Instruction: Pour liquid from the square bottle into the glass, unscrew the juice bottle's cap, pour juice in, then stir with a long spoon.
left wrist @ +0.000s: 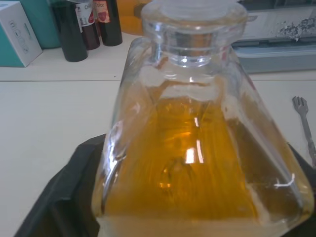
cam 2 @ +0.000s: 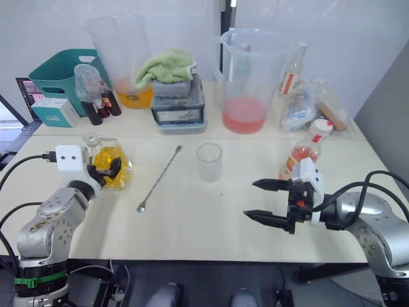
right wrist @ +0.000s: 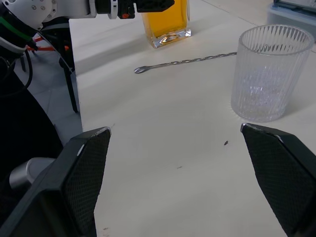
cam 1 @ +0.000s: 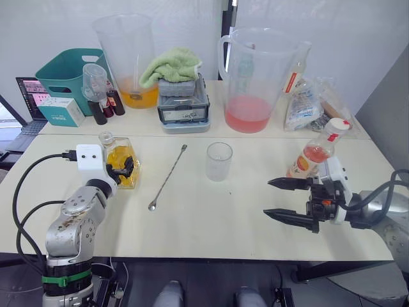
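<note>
Closing around the square bottle [cam 1: 121, 161], the left end effector [cam 1: 123, 169] straddles it; right end effector [cam 1: 289, 201] gapes wide.

One square faceted glass decanter of amber liquid [cam 1: 121, 163] sits between the left jaws; one ribbed tumbler [cam 1: 219, 160], one long silver spoon [cam 1: 167, 177], two huge clear pitchers [cam 1: 254, 77].

The square bottle [cam 1: 121, 162] stands open, holding amber liquid. The empty glass [cam 1: 218, 160] stands mid-table, the long spoon [cam 1: 167, 177] lying between them. The capped juice bottle [cam 1: 314, 153] stands rightward.
</note>
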Robot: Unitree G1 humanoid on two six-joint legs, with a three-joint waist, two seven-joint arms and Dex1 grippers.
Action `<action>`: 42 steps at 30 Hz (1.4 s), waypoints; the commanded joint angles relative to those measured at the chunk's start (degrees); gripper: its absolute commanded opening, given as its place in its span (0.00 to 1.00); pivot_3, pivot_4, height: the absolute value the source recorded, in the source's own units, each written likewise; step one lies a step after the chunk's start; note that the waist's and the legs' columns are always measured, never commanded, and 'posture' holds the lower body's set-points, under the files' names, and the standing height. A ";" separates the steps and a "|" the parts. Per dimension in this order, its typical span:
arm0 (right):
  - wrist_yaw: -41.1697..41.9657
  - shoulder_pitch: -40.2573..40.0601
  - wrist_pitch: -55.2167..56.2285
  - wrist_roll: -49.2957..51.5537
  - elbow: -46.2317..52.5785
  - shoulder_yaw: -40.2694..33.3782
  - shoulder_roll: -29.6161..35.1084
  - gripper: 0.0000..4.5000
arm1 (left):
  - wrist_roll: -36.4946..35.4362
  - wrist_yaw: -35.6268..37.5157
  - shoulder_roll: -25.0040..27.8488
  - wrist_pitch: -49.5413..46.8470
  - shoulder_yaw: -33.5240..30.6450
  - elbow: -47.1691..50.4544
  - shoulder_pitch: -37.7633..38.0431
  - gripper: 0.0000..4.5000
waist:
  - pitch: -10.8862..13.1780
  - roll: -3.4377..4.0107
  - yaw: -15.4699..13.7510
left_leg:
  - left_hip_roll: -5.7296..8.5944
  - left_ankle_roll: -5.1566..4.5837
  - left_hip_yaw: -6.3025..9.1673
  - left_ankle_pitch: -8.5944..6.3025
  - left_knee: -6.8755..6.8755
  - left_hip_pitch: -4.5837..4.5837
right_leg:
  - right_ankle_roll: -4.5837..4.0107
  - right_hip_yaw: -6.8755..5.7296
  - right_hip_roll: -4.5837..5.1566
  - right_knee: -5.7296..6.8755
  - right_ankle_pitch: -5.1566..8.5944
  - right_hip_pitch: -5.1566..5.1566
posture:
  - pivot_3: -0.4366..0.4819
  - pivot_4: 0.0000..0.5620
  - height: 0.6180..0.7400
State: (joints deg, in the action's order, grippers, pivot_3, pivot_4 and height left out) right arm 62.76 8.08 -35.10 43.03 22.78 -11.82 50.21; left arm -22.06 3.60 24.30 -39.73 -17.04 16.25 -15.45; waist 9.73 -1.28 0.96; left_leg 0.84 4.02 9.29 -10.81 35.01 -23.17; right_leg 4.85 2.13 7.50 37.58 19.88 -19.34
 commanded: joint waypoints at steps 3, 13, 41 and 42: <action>-0.98 -0.10 0.07 1.09 2.01 -1.32 -0.10 1.00 | 0.80 1.27 0.04 1.72 -0.52 0.47 -1.02 0.62 | 0.00 0.00 -0.10 | 0.00 0.00 0.00 0.00 0.01 0.00 | 0.00 0.00 0.00 0.00 0.00 0.00 | 0.48 0.27 1.00; -2.14 -0.44 0.81 0.59 1.99 -0.52 -1.48 1.00 | -2.58 15.06 7.72 9.76 -6.19 3.05 1.07 0.62 | 0.16 -0.27 0.61 | -0.01 0.04 0.00 0.03 -0.06 -0.11 | -0.01 0.02 -0.01 0.09 0.00 -0.22 | 0.48 0.27 1.00; -0.96 1.49 0.76 -0.36 0.69 -1.30 0.20 1.00 | -4.12 65.40 5.77 24.19 27.38 -10.98 -13.44 0.62 | 0.41 -0.47 1.75 | 0.01 0.08 0.01 0.19 0.24 -0.85 | -0.02 0.02 0.00 0.49 -0.01 -0.92 | 0.48 0.27 1.00; -1.12 1.43 0.53 -0.16 0.90 -1.48 0.32 1.00 | -2.45 65.78 5.11 25.83 28.63 -12.24 -13.75 0.62 | 0.41 -0.47 1.65 | 0.01 0.07 0.01 0.19 0.27 -0.85 | -0.02 0.02 0.00 0.50 -0.01 -0.91 | 0.48 0.27 1.00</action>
State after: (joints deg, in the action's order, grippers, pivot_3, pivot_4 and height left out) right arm 61.89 9.44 -34.19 41.75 21.52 -10.96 49.79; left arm -25.47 68.32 30.23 -17.95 11.40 3.47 -26.93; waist 10.15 -1.74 2.60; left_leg 0.85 4.09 9.31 -10.62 35.29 -24.01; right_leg 4.83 2.14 7.50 38.09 19.88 -20.24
